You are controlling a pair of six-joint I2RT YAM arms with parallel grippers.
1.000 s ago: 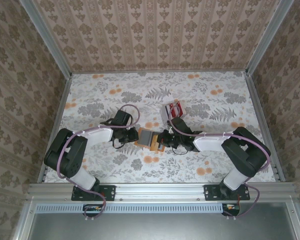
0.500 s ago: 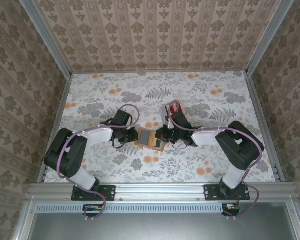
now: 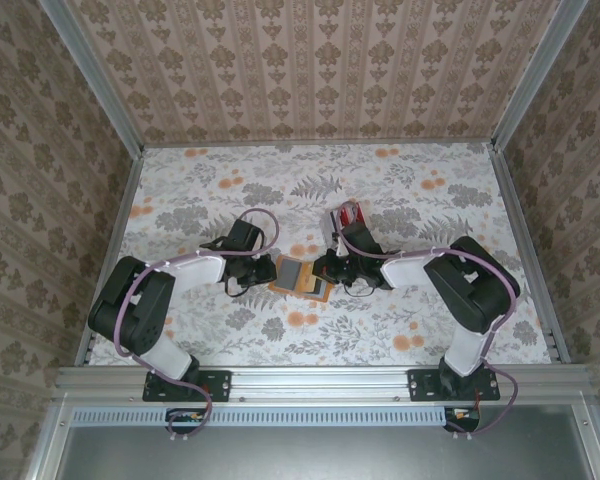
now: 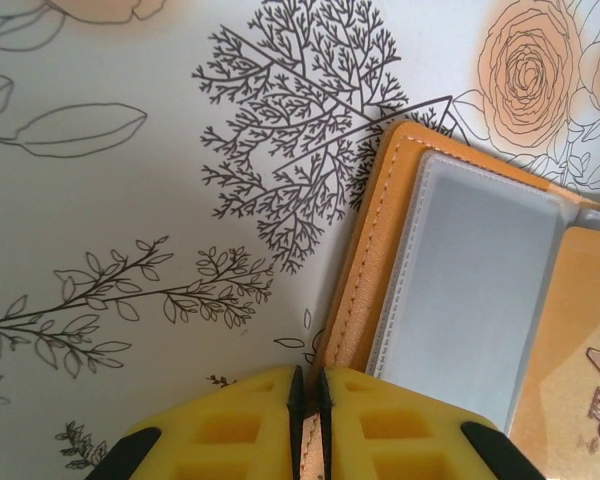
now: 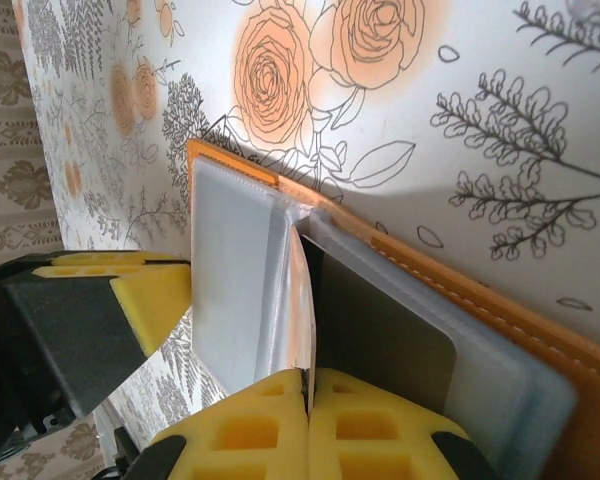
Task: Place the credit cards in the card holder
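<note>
Left pincer (image 4: 308, 388) pinches the card holder (image 4: 380, 230) by its edge; right pincer (image 5: 307, 385) pinches its clear pocket (image 5: 235, 280).

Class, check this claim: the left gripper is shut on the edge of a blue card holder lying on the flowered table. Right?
The colour is wrong: the card holder is orange, not blue, as the left wrist view shows. The left gripper is indeed shut on its edge, on the flowered table.

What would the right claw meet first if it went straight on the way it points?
The card holder: the right claw is shut on its clear pocket, which lies straight ahead. The left claw sits off to one side, probably clear, though depth is uncertain.
</note>
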